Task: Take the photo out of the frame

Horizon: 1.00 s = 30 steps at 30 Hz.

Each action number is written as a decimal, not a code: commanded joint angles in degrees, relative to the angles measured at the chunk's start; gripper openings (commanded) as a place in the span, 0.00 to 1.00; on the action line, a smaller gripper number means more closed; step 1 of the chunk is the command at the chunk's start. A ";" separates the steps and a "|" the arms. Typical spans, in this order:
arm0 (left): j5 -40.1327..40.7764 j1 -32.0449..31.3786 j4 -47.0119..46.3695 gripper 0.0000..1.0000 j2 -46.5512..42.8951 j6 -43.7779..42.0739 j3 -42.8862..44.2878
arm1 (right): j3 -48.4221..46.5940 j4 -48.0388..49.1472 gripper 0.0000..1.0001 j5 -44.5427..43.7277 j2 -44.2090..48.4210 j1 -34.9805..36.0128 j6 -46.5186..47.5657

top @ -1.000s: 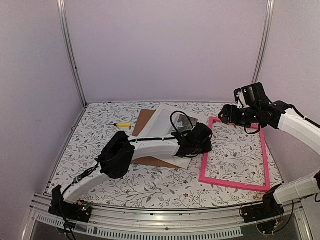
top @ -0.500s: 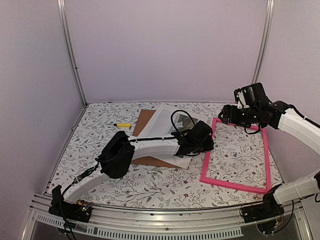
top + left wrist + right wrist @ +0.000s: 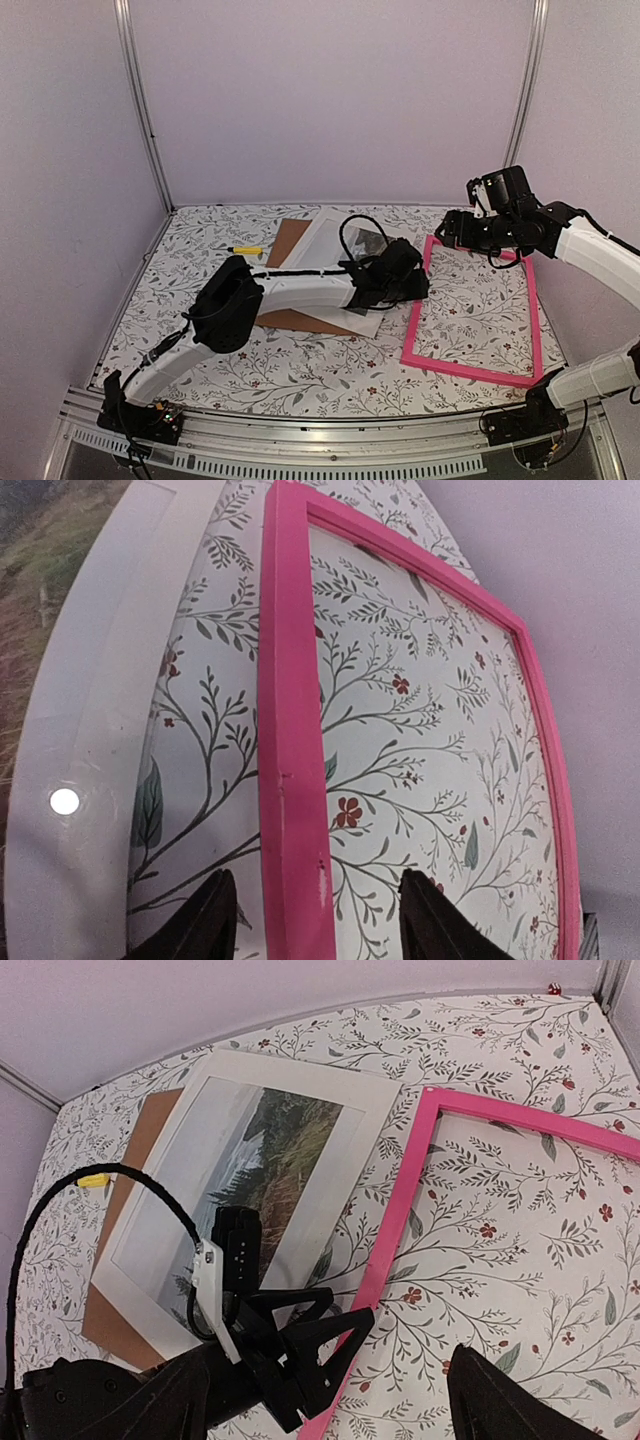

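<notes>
Photo point(image 3: 260, 1160) is out of the frame point(image 3: 397, 1200) on our setup. It's lying flat on the brown backing board point(image 3: 290, 240) just left of the frame, with a strip of floral table point(image 3: 300, 375) between them. The left gripper point(image 3: 318, 920) straddles the frame's left rail, fingers apart and clear of it on both sides, so released. The right gripper point(image 3: 448, 232) hangs over the frame's far left corner, spread wide and holding nothing.

It was a robot lab booth: plain pale wall panels point(image 3: 330, 100) on metal posts point(image 3: 142, 100) enclosed a floral-covered table point(image 3: 300, 370).
</notes>
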<state>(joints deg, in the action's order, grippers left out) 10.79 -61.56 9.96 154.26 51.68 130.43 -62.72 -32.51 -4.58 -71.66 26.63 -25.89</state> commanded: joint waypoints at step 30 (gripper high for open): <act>-16.31 26.26 -4.17 0.71 -47.04 -12.43 -58.57 | 5.91 20.76 0.91 19.28 -15.62 1.83 -11.17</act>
<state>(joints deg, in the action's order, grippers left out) 0.01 -38.65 4.60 108.60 42.35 73.49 -58.04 -17.04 11.44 -84.95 26.87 -34.74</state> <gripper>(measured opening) 0.711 0.903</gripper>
